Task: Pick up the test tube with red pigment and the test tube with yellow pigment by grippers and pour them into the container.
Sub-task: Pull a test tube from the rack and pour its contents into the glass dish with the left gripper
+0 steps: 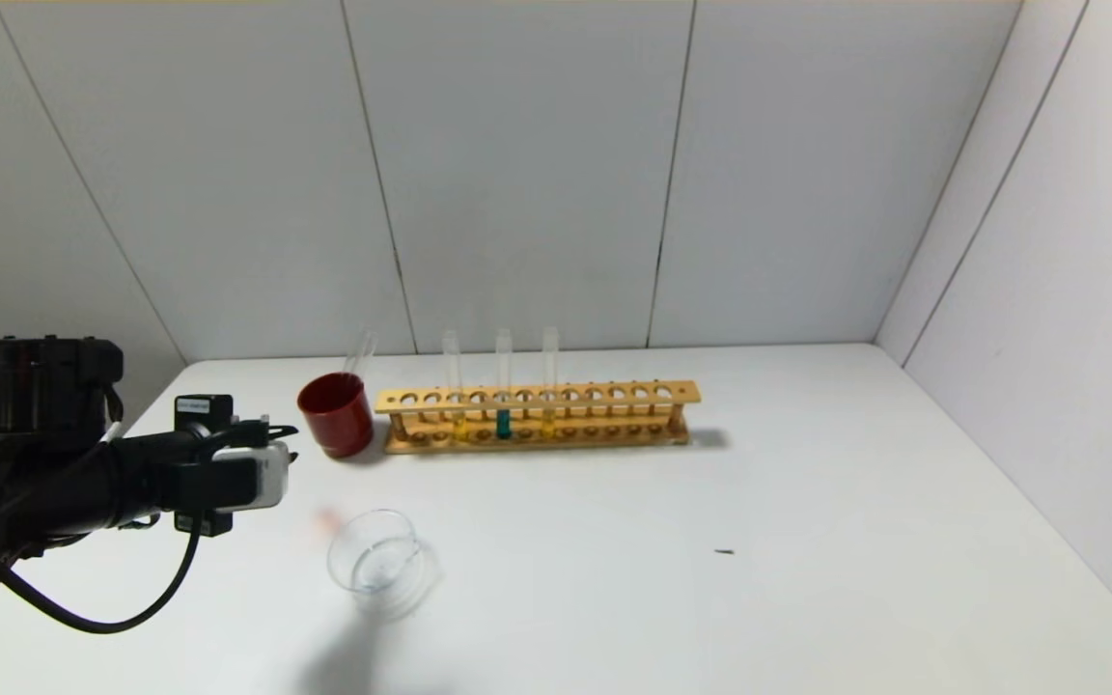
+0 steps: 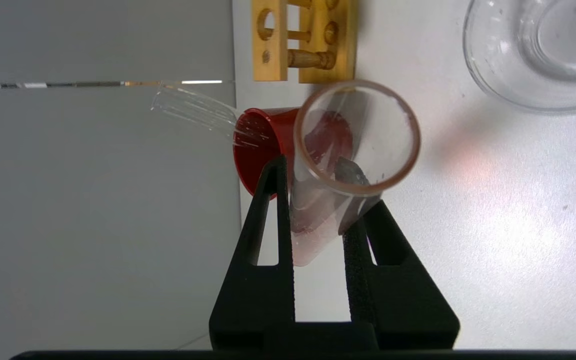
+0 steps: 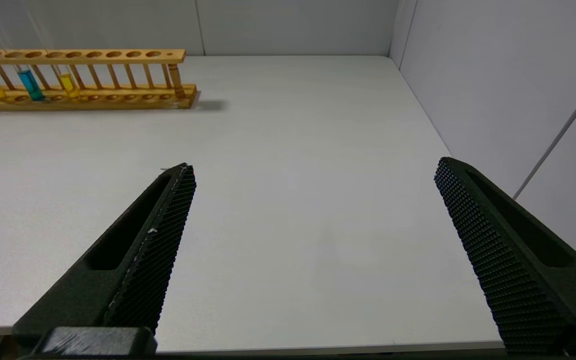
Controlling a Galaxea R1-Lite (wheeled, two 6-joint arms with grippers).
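Glassware sits along the far side of the bench [image 1: 807, 541]: a wooden rack [image 1: 537, 417] holds two yellow tubes, one of them [image 1: 549, 386] the likely next pick, either side of a teal tube [image 1: 503, 391]. Left of the rack stands a red cup [image 1: 336, 413] with an empty tube [image 1: 361, 352] leaning in it; the container [image 1: 377, 560] lies in front of the rack.

Left wrist view: the left pincer [image 2: 318, 200] is clamped on the test tube with red pigment [image 2: 348, 150], mouth toward the camera, still holding red liquid, held level near the cup.

Right wrist view: the right pincer [image 3: 313, 200] waits with fingers spread wide, right of the rack.
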